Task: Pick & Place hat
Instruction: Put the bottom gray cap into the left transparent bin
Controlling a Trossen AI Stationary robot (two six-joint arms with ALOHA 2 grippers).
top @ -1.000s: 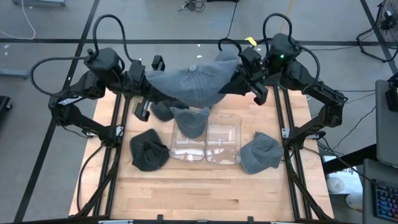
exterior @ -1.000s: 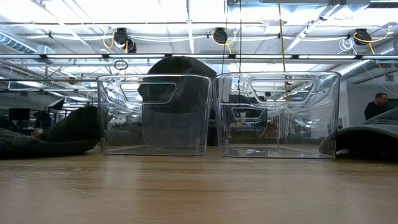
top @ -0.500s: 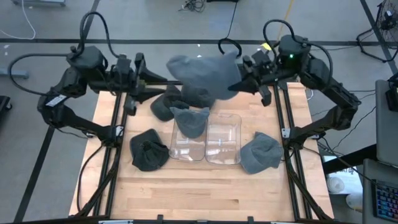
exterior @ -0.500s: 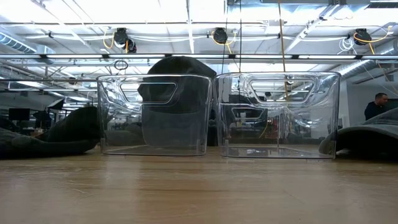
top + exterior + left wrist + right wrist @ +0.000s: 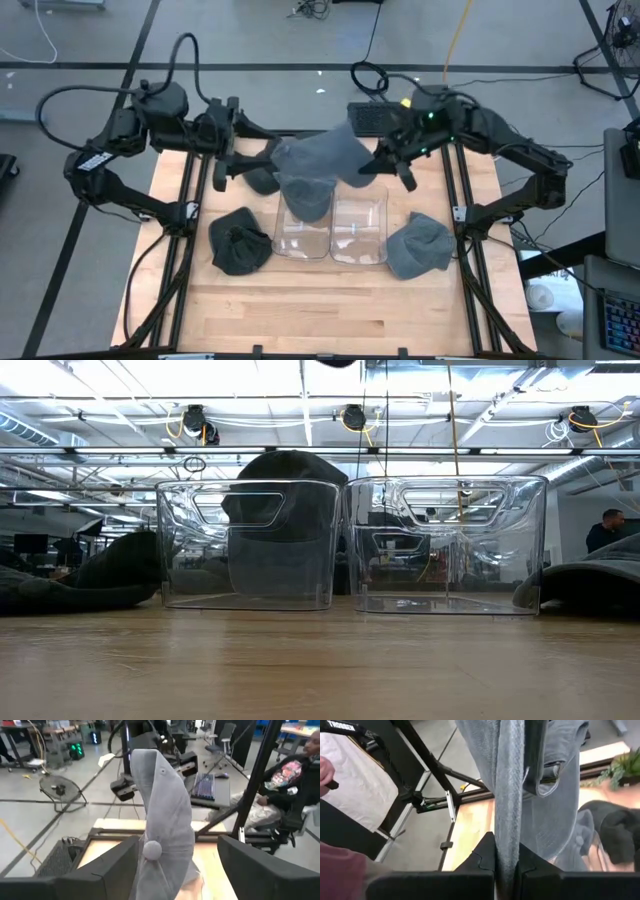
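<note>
- The right gripper [image 5: 385, 160] is pinching the grey brimmed hat with a small button on top, its fingers [image 5: 485, 855] closed tight on a fold of the fabric, as the right wrist view shows.
- The hat is hanging in the air above the far end of the two clear plastic bins [image 5: 358, 222], draping toward the left one.
- The left gripper [image 5: 262, 162] is standing just beside the hat with its jaws parted, and in the left wrist view its fingers [image 5: 117, 865] are flanking the hat without pinching it.
- The carrying step seems to be in hand, with the right arm alone bearing the load.
- One grey hat [image 5: 306, 197] is already lying in the left bin, and the next move probably calls for closing the left gripper on this hat.
- Other dark hats [image 5: 240, 240] are lying on the wooden table [image 5: 300, 310] around the bins.
</note>
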